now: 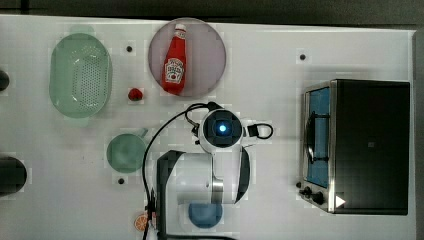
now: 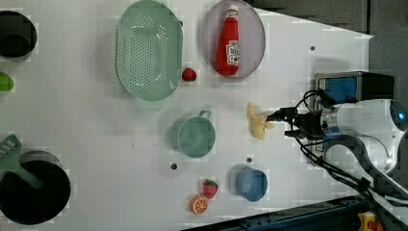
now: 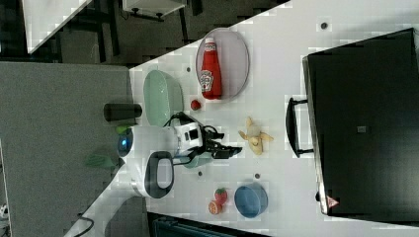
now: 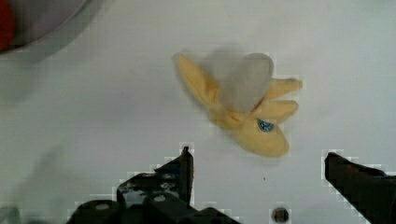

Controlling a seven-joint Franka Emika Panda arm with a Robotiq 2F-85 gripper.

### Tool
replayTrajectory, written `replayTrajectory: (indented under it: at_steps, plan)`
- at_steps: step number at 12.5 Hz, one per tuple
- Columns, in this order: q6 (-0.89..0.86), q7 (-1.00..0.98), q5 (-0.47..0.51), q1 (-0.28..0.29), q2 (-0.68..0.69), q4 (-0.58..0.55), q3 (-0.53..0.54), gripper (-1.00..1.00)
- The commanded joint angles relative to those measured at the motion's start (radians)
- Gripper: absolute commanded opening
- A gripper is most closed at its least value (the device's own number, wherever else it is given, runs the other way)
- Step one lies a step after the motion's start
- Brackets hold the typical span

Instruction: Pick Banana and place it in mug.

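- White table (image 1: 280, 210) takes up most of what I see; dark floor past its far edge in the top view, grey carpet and dark floor beside it in the right view.
- Toaster oven (image 1: 370, 145), black top with blue-lit glass door, sits at the top view's right end of the table.
- Arm (image 1: 210, 180) white, reaching out over the middle of the table, black cable looped round the wrist.
- Green colander (image 2: 149, 50) at the left view's top, grey plate (image 2: 234, 38) beside it with a ketchup bottle (image 2: 229, 48) lying on it, small red fruit (image 2: 189, 74) between the two.
- Black pot (image 2: 33, 192) at the left view's bottom left, another dark container (image 2: 17, 33) at its top left.
- Mug (image 2: 194, 137) pale green, handle up in the left view, near the table's middle, well apart from the gripper.
- Blue cup (image 2: 251, 184) below the mug's right in the left view; strawberry (image 2: 210, 188) and orange slice (image 2: 198, 205) just beside it.
- Banana (image 4: 243, 105) plush, peeled, yellow flaps spread, lies flat on the table between mug and oven.
- Gripper (image 4: 257, 170) I see spread wide, nothing in it, hanging above the banana; in the left view (image 2: 274, 121) its tips overlap the banana's right edge, contact I can't tell.
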Motion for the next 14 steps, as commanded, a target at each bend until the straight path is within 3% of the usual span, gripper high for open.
replayTrajectory:
  at_steps: [1,7,8,13,14]
  plan:
    - [0.068,-0.058,-0.006,-0.007,0.059,0.008,-0.019,1.0]
    - [0.311,-0.058,-0.01,-0.007,0.232,-0.002,-0.028,1.0]
    - [0.323,-0.058,-0.01,-0.006,0.244,-0.002,-0.026,0.93]
    - [0.348,-0.058,-0.01,-0.006,0.255,0.0,-0.033,-0.25]
    - [0.348,-0.058,-0.01,-0.006,0.25,0.0,-0.032,-0.26]
